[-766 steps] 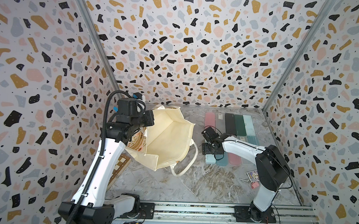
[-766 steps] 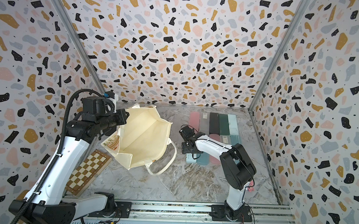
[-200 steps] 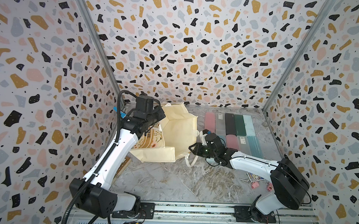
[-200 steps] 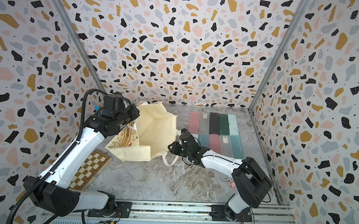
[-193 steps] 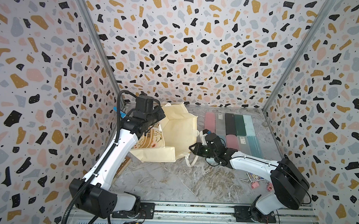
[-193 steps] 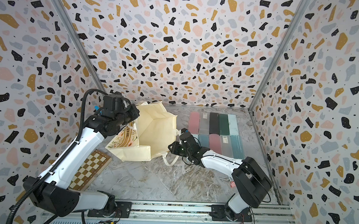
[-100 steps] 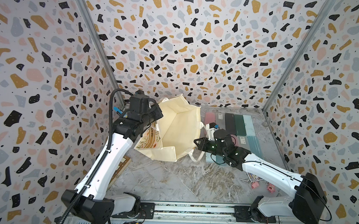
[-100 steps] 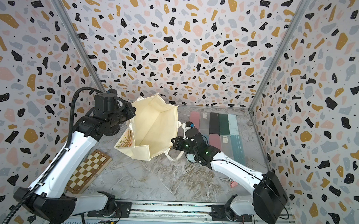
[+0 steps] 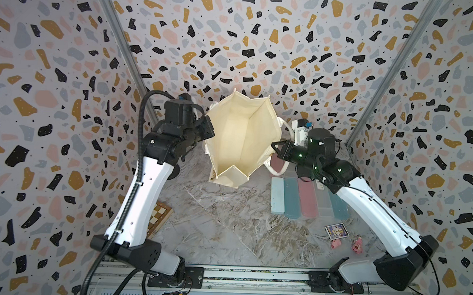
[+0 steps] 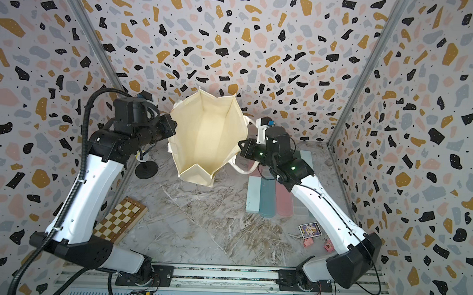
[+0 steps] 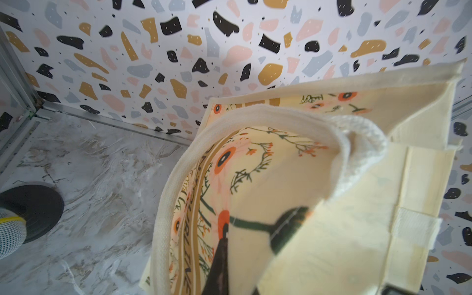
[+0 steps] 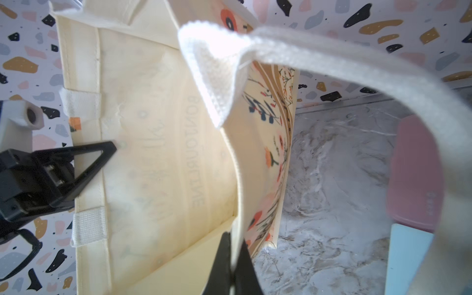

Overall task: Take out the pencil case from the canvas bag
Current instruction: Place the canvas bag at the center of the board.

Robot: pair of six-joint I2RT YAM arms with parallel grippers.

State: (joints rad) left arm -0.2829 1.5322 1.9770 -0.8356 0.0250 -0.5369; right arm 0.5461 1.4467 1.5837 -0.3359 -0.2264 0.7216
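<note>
Canvas bag [image 9: 241, 143] [image 10: 206, 141]: cream tote, floral print outside, held mouth-up over the back middle of the table [image 9: 226, 230]; the inside shows plain cream fabric down to the folded bottom; whether the base touches the table cannot be told. Left gripper [image 9: 207, 130] [image 10: 174, 129]: clamped on the bag's left rim. Right gripper [image 9: 273, 149] [image 12: 231, 258]: fingers pinched together on the opposite rim, one loop handle [image 12: 332, 63] hanging beside it. Pencil cases [image 9: 307, 197] [image 10: 267, 196]: a touching row in pale, teal, pink and grey, flat toward the right edge. Chessboard [image 10: 119, 219]: left edge. Printed card [image 9: 336, 231] and two pink figures [image 9: 335, 244]: front right corner.
</note>
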